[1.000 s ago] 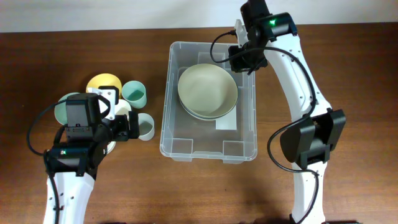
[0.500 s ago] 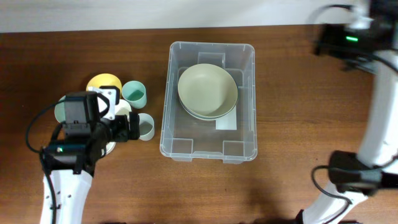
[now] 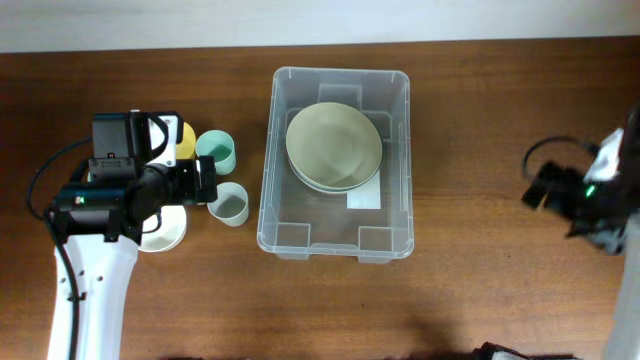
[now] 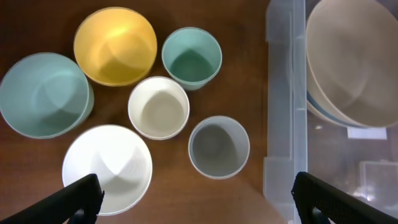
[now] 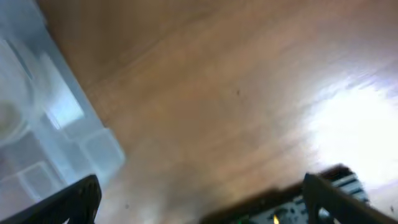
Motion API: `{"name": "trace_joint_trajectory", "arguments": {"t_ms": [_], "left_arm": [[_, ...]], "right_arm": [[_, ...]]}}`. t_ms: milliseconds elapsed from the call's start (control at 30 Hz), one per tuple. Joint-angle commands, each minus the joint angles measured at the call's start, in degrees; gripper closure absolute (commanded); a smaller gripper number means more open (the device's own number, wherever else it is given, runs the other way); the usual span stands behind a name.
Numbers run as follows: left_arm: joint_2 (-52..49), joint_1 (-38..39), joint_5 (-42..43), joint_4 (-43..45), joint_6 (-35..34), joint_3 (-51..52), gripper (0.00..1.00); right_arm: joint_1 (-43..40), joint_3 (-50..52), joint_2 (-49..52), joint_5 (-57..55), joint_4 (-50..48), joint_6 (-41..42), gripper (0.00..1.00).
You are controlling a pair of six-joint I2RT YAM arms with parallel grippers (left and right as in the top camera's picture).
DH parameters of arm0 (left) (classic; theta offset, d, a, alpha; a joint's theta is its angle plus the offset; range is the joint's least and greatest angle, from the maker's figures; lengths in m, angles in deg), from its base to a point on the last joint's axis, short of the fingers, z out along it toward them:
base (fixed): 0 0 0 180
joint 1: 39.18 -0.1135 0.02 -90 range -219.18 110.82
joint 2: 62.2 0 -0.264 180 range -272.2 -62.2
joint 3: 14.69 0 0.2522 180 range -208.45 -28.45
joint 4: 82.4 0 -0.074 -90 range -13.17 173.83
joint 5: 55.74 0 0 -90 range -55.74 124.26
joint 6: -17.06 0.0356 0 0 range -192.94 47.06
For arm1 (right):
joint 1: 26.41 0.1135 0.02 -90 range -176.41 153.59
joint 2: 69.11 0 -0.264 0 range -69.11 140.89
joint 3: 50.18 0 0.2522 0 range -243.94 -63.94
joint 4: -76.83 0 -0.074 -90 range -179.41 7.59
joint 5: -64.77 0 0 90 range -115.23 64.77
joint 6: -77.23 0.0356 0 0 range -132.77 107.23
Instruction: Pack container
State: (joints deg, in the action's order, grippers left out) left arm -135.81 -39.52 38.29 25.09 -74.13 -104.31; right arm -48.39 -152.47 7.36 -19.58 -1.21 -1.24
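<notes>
The clear container [image 3: 272,190] stands mid-table with a beige bowl [image 3: 333,147] stacked on another bowl and a white label inside. In the left wrist view its rim [image 4: 283,106] runs down the right side. My left gripper [image 4: 199,205] hovers open above the cluster of cups and bowls to the left of the container, holding nothing. Its fingers [image 4: 81,196] straddle the white bowl [image 4: 107,168] and the grey cup [image 4: 219,147]. My right gripper [image 5: 205,205] is open over bare table to the right of the container [image 5: 37,124]; that view is blurred.
The cluster holds a yellow bowl [image 4: 115,45], a light blue bowl [image 4: 43,93], a teal cup [image 4: 191,57] and a white cup [image 4: 158,107]. The right arm [image 3: 590,195] sits at the table's far right edge.
The right arm left the container's far rim, opened its jaws and swung out to the right, then toward the front. The left arm shifted slightly toward the back.
</notes>
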Motion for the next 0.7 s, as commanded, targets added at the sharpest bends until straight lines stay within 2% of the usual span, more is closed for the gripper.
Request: {"name": "trace_joint_trajectory", "arguments": {"t_ms": [0, 167, 400, 567, 667], "left_arm": [[-0.15, 0.2, -0.33, 0.11, -0.57, -1.05, 0.01], [-0.22, 0.17, -1.36, -0.37, -0.57, -1.05, 0.0], [-1.6, -1.42, -1.68, -2.51, -5.27, -1.03, 0.01], [-9.53, -1.29, -1.36, -2.51, -6.36, -1.03, 0.02], [-15.8, -1.27, 3.87, -2.36, -8.48, -1.03, 0.04]], "right_arm": [[0.2, 16.15, -10.86, 1.44, -2.29, -0.74, 0.01], [0.2, 24.81, -13.53, 1.42, -4.74, -0.76, 0.01], [0.26, 25.27, -9.77, 1.64, -5.88, -0.79, 0.01], [0.26, 25.27, -9.18, 1.64, -6.43, -0.79, 0.01], [0.26, 25.27, -9.18, 1.64, -6.4, -0.85, 0.01]]}}
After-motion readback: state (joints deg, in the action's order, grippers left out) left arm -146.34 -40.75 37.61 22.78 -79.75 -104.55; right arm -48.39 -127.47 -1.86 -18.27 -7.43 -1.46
